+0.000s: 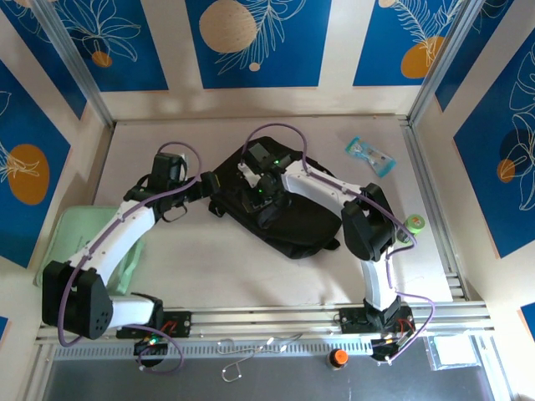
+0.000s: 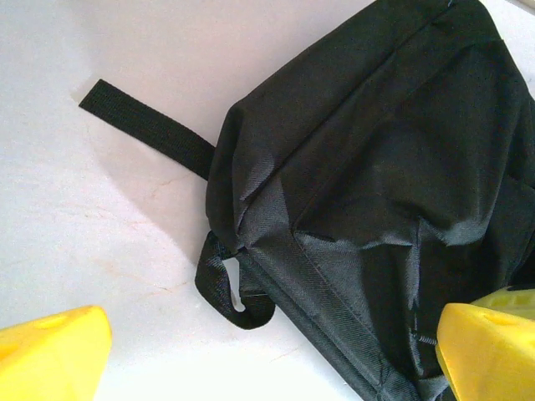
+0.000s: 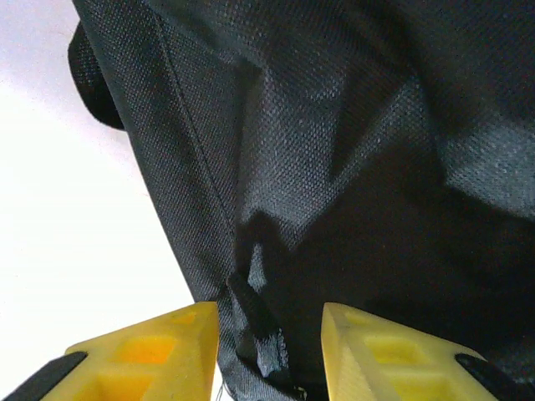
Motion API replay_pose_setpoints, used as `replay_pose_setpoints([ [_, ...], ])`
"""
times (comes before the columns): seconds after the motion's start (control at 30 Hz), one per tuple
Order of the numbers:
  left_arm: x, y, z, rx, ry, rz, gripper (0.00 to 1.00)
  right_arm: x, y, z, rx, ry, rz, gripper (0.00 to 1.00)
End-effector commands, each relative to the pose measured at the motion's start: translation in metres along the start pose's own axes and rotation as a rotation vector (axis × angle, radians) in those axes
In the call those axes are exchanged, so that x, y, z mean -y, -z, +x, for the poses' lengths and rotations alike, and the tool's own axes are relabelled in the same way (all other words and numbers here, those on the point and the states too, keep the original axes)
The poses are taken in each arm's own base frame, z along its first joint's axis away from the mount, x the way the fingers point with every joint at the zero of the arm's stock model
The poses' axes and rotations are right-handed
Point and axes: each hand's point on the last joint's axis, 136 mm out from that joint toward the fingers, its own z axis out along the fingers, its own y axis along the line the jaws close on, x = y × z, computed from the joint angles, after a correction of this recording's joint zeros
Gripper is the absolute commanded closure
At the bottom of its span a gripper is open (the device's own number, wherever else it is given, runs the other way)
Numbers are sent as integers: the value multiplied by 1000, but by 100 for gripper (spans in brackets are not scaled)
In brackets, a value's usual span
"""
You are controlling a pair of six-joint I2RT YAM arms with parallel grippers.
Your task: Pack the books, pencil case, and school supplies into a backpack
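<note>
Black woven cloth of the backpack [image 1: 288, 213] rose in a small ridge directly between the fingers of the right pincer [image 3: 269, 326], which stood at a middling gap astride it, probably to lift the fabric or find the zip. The left pincer [image 2: 272, 342] gaped wide and empty, the bag's corner by its right finger and bare worktop [image 2: 109, 242] by its left, seemingly placed to steady the bag. Whether the right fingers truly pinched that ridge, and whether it was zip pull or seam, was too dark to tell.

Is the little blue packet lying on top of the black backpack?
No, the blue packet lies on the bare table, well clear of the backpack.
</note>
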Motion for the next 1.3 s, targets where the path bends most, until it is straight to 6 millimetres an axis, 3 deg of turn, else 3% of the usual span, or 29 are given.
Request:
replay_pose_setpoints([
  [0.0, 0, 0, 0, 3, -4, 23, 0, -4, 2, 5, -39, 43, 11, 63],
  [0.17, 0, 0, 1, -3, -1, 30, 0, -5, -2, 12, -68, 73, 1, 58],
  [0.47, 3, -5, 2, -20, 15, 42, 0, -2, -16, 15, -103, 74, -4, 59],
  [0.6, 3, -5, 3, -24, 18, 39, 0, -1, -19, 14, -99, 71, -7, 67],
  [0.67, 3, -5, 3, -26, 21, 44, 0, 0, -19, 13, -93, 65, -3, 81],
  [0.8, 7, -8, 9, -53, 43, 72, 0, -2, -5, 6, -41, 49, -25, 96],
  [1.03, 51, -11, 31, -162, 223, 353, 6, -11, 35, -3, 85, -20, -153, 97],
  [1.27, 65, -20, 55, -210, 290, 421, 16, -10, 36, 3, 83, -71, -234, 97],
])
